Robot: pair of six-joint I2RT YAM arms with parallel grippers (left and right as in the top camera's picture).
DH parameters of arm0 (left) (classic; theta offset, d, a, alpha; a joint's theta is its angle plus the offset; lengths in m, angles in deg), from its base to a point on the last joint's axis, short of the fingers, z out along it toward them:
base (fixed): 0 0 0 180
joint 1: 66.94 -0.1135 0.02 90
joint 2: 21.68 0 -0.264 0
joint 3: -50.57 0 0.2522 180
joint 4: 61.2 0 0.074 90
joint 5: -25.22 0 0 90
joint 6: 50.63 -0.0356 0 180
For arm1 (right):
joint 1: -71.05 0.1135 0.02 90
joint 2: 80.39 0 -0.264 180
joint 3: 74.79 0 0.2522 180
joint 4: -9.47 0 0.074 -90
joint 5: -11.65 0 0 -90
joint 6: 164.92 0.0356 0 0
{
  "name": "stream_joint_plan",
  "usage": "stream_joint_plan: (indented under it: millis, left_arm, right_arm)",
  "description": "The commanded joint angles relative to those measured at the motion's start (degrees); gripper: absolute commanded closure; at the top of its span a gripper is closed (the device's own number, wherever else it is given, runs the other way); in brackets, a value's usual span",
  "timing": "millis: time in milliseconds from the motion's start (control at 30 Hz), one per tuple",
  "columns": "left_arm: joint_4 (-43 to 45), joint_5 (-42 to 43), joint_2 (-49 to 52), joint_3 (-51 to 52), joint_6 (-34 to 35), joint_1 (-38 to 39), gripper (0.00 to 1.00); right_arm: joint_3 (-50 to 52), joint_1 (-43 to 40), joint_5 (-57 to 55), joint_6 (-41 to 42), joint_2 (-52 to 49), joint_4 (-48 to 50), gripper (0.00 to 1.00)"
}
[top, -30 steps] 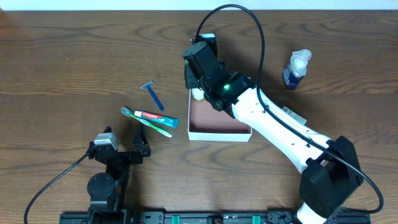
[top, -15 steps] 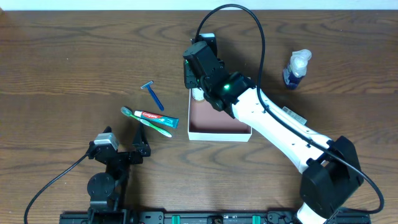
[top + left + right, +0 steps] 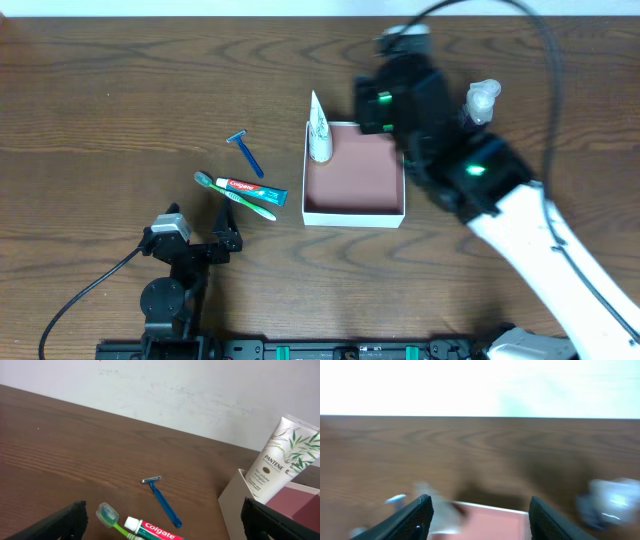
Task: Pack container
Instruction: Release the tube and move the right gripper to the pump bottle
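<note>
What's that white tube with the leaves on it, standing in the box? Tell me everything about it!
The white tube looks like soft plastic, printed with green bamboo leaves, a brown dot and the word Pantene. It stands tilted, with its flat crimped end up. Its lower end sits inside the container, in the far left corner, and it leans on the thin white wall there. Nothing else touches it.

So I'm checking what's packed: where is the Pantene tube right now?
In the overhead view, the Pantene tube stands tilted in the container's far-left corner, against its left wall, with the blue razor on the table to its left.
</note>
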Motion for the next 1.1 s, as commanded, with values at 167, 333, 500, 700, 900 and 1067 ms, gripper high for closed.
stream_joint_plan:
  millis: [167, 333, 500, 700, 900, 1067]
  left_arm:
    - [-2.08, 0.87, -0.35, 0.87, -0.92, -0.24, 0.02]
    - [-2.08, 0.87, -0.35, 0.87, -0.92, -0.24, 0.02]
    - [-2.08, 0.87, -0.35, 0.87, -0.92, -0.24, 0.02]
    - [-2.08, 0.87, -0.35, 0.87, -0.92, -0.24, 0.02]
    - [-2.08, 0.87, -0.35, 0.87, -0.92, -0.24, 0.02]
    - [-2.08, 0.87, -0.35, 0.87, -0.92, -0.24, 0.02]
  right_arm:
    - [-0.09, -17.18, -2.08, -7.3, -1.79, -7.96, 0.36]
    - [0.11, -25.86, 7.13, -14.64, -5.18, -7.65, 0.36]
    - [0.11, -31.54, 14.38, -24.83, -10.12, -7.28, 0.36]
    - [0.11, -34.71, 22.97, -32.85, -16.44, -6.19, 0.35]
    - [0.11, -35.06, 28.04, -38.97, -20.55, -5.42, 0.34]
    - [0.11, -35.06, 30.51, -41.07, -23.71, -3.34, 0.34]
